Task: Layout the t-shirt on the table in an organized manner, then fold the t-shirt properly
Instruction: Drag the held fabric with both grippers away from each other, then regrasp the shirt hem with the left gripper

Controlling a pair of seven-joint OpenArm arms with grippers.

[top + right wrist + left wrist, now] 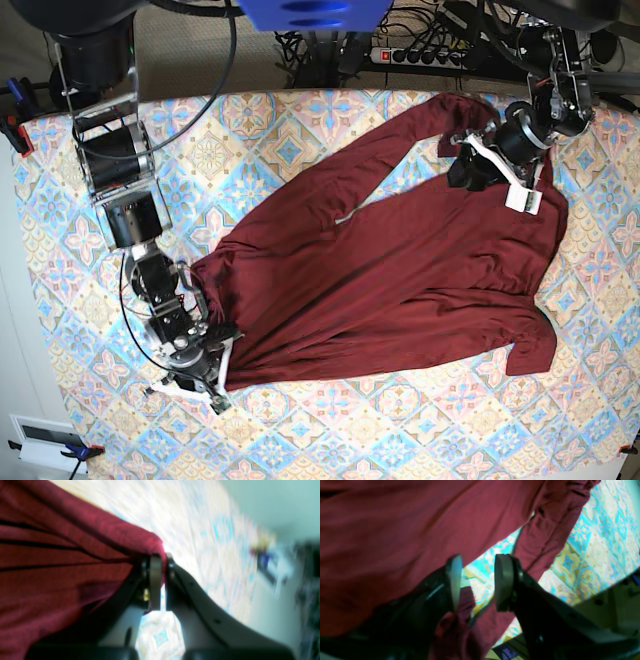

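Maroon shirt point(350, 260): spread but crumpled across the patterned table point(360, 440), one long strip of it running off along the far side; the landmark for all below.
Right gripper point(163, 582): at the shirt's near corner, on the base view's left, tips clamped on a pinched fold of the cloth.
Step in hand: laying out, I judge; the shirt is too bunched for a proper fold.
Left gripper point(478, 582): above the shirt's other end, on the base view's right, tips apart with nothing between them.
Next move: probably lower the left tips onto an edge of the shirt, grip it, then draw both ends apart to flatten the cloth; pulling from one side alone could drag the whole shirt askew.
Containers: none that I can make out around the shirt.
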